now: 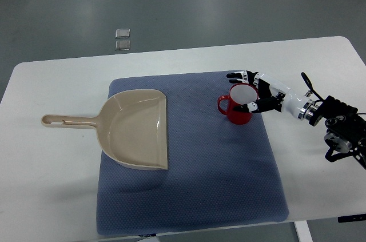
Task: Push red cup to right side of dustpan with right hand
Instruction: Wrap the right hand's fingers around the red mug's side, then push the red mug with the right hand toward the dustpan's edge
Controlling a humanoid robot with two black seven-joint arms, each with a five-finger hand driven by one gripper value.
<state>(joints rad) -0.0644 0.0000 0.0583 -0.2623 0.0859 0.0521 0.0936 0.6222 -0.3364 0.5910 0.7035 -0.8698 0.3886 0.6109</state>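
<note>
A red cup (pixel 236 106) with a white inside stands upright on the blue mat (pixel 189 190), its handle pointing left. A beige dustpan (pixel 138 129) lies on the mat's left part, its handle reaching left onto the white table. The cup is to the right of the dustpan, about a hand's width from its open edge. My right hand (pixel 250 91) comes in from the right and sits against the cup's right side. Its fingers are spread around the rim, two behind the cup and one in front, without closing on it.
The white table (pixel 320 64) carries the mat; its far edge runs across the upper picture and its right edge is near my forearm (pixel 297 103). Two small square plates (pixel 122 39) lie on the grey floor beyond the table.
</note>
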